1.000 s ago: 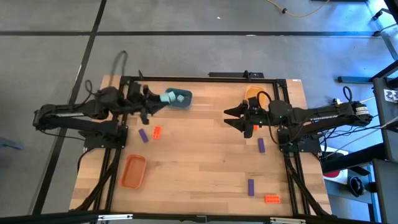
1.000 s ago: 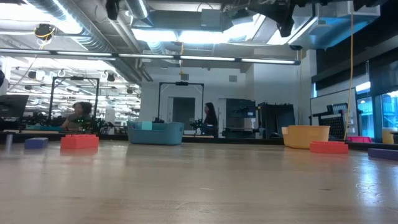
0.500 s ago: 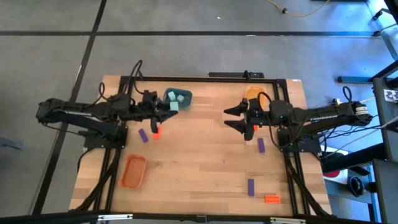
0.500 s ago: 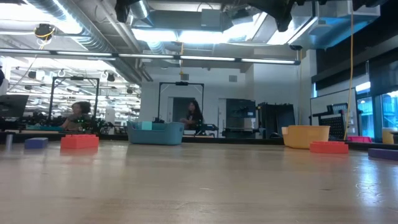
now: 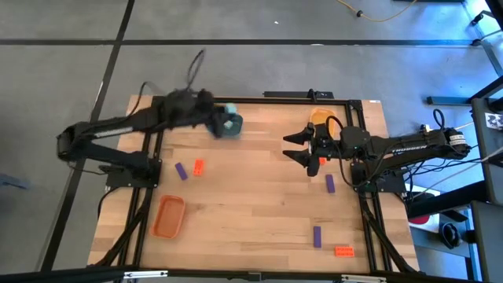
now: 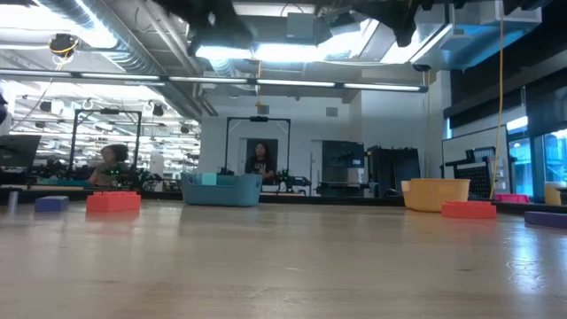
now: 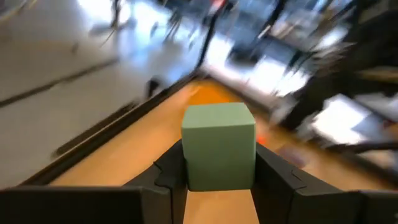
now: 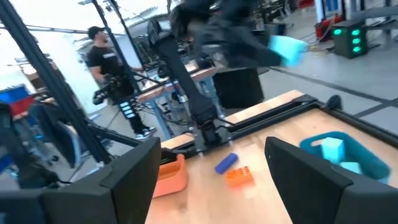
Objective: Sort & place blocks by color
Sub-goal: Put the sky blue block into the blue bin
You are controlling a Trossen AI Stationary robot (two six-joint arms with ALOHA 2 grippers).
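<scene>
My left gripper point(image 7: 218, 163) is shut on a pale teal-green block point(image 7: 218, 142) and hangs in the air over the blue tray point(image 5: 230, 125) near the far edge. More teal blocks lie in that tray point(image 8: 346, 154). My right gripper point(image 5: 294, 148) is open and hovers above the table near the yellow-orange tray point(image 5: 318, 116). Loose on the table lie a purple block point(image 5: 181, 170) beside an orange-red block point(image 5: 198, 166), a purple block point(image 5: 330, 183), another purple one point(image 5: 317, 236), and an orange-red one point(image 5: 343, 251). My left gripper pinches the teal-green block between its two fingers point(image 7: 168, 171), which lie on the lower part of two opposite side faces point(image 7: 189, 174). The block is lifted clear, high above the table, and shows at the arm's tip in the right wrist view point(image 8: 287, 48).
An orange tray point(image 5: 168, 216) sits near the table's left near corner. The black frame rails point(image 5: 259, 98) run along the table's far, left and right sides. Bare wood lies in the table's middle point(image 5: 251, 196). People stand in the room beyond point(image 6: 260, 159).
My left arm has sunk and swung from beside the purple and orange-red blocks toward the far edge, over the blue tray, carrying the teal-green block with it; its motion is fast and blurred.
</scene>
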